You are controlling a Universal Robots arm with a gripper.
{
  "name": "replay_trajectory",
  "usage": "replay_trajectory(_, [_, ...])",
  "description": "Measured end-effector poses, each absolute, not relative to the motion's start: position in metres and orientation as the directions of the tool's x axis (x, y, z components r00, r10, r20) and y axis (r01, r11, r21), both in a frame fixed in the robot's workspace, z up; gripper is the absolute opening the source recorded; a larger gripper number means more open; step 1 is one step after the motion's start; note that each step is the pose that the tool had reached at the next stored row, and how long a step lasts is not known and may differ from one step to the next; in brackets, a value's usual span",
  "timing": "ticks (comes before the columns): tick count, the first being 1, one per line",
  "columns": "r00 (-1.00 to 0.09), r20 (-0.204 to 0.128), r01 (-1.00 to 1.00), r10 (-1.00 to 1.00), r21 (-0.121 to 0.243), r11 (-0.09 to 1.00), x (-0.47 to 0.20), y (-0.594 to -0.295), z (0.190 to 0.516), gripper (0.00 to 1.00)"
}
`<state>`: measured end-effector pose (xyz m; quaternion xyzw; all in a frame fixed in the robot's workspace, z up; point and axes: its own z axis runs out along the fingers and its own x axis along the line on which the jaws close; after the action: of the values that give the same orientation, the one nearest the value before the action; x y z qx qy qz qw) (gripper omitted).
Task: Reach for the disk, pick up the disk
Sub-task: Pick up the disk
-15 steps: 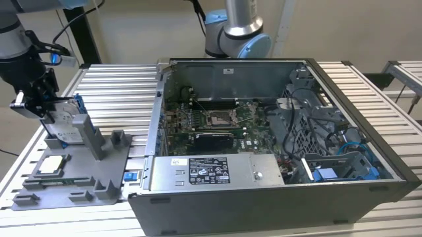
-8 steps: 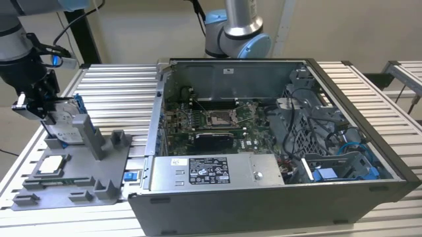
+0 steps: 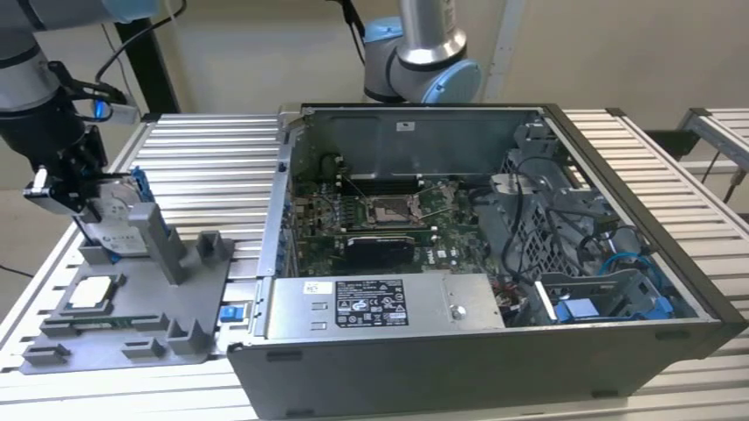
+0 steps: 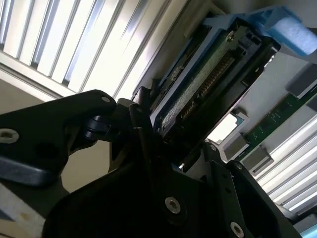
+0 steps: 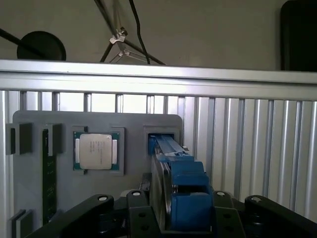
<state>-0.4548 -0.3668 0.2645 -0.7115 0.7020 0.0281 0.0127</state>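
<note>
Exterior view: the arm is positioned at the exterior view's left, gripper [image 3: 84, 203] pointed down over the grey fixture [image 3: 175, 303], jaws open around the upright disk [image 3: 117, 217].

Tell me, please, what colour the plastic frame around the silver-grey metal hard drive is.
Bright blue; the frame round the disk shows best in the first wrist view.
</note>
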Motion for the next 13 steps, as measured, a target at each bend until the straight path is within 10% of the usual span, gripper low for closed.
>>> replay_trajectory(13, [0.013, -0.058, -1.0, -0.998, 0.022, -0.014, -0.4551, -0.3668, 0.2607, 1.0])
